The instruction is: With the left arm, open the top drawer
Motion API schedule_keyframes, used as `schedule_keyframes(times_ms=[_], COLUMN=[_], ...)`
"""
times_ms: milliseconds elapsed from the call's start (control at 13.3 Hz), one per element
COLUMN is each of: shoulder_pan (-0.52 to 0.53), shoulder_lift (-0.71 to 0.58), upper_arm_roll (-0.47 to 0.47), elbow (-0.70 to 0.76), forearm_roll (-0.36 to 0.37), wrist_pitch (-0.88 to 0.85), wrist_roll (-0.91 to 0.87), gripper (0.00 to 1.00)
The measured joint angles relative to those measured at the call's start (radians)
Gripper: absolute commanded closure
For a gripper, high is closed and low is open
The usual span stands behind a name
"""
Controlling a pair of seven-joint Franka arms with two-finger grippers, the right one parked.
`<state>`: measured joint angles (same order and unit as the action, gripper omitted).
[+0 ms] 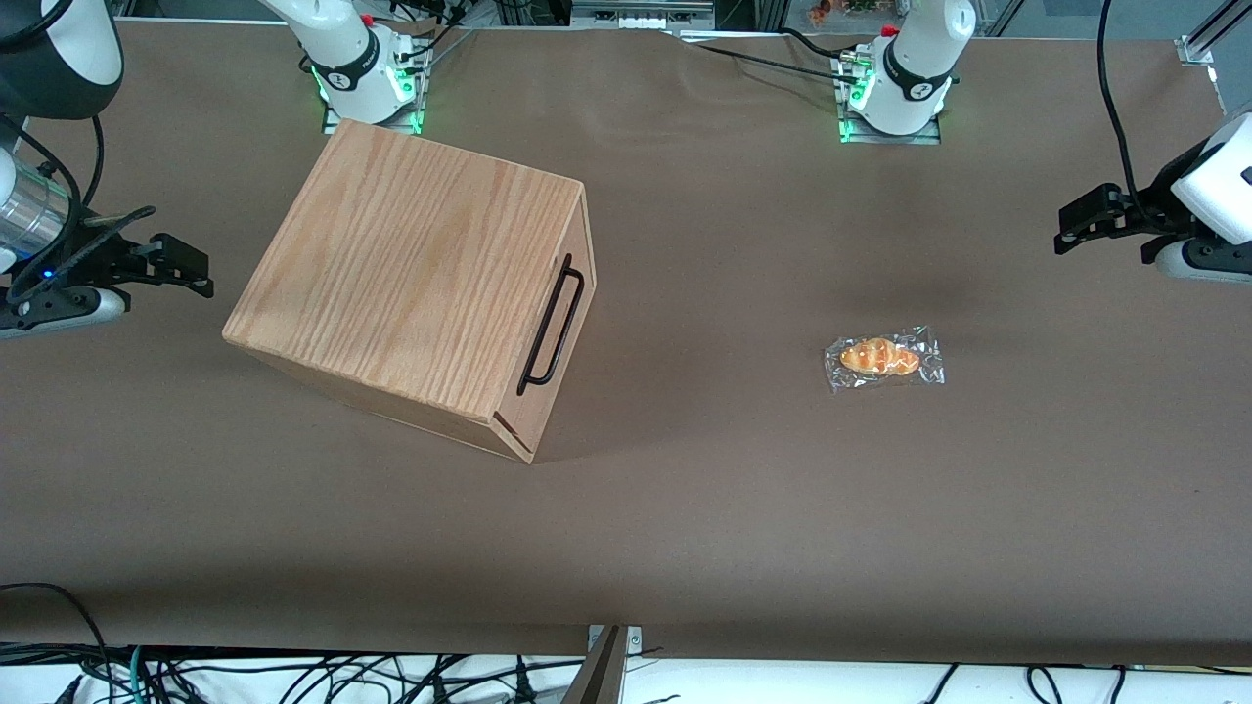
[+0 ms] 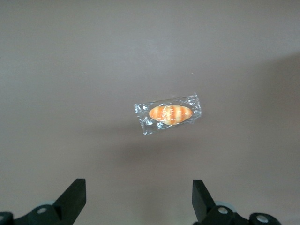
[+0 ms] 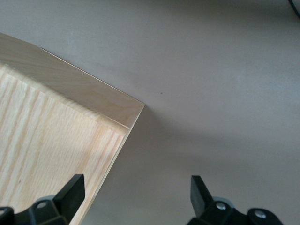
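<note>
The oak-grain cabinet (image 1: 411, 284) stands on the brown table toward the parked arm's end. Its front faces the working arm's end. The top drawer's front panel (image 1: 565, 376) sits flush with the cabinet and bears a long thin black bar handle (image 1: 553, 328). The left arm's gripper (image 1: 1068, 227) hangs above the table at the working arm's end, far from the handle. In the left wrist view the gripper (image 2: 139, 187) is open and empty, with its fingers (image 2: 75, 197) wide apart above the table. A corner of the cabinet also shows in the right wrist view (image 3: 47, 140).
A wrapped bread roll (image 1: 884, 359) lies on the table between the cabinet's front and the left gripper; it also shows in the left wrist view (image 2: 169, 113). The two arm bases (image 1: 895, 88) stand at the table edge farthest from the front camera.
</note>
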<state>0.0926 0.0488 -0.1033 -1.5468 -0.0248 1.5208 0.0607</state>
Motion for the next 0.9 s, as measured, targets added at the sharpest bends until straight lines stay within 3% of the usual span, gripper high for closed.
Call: schedule_keyframes(times_ms=[450, 675, 900], shoulder_pan=[0.006, 0.008, 0.005], shoulder_lift=[0.008, 0.075, 0.153], upper_arm_roll=[0.001, 0.002, -0.002], elbow=[-0.001, -0.007, -0.005], forearm_roll=[-0.009, -0.024, -0.153], wrist_pitch=[-0.001, -0.002, 0.007], wrist_roll=[0.0, -0.001, 0.0], gripper=[0.0, 0.0, 0.0])
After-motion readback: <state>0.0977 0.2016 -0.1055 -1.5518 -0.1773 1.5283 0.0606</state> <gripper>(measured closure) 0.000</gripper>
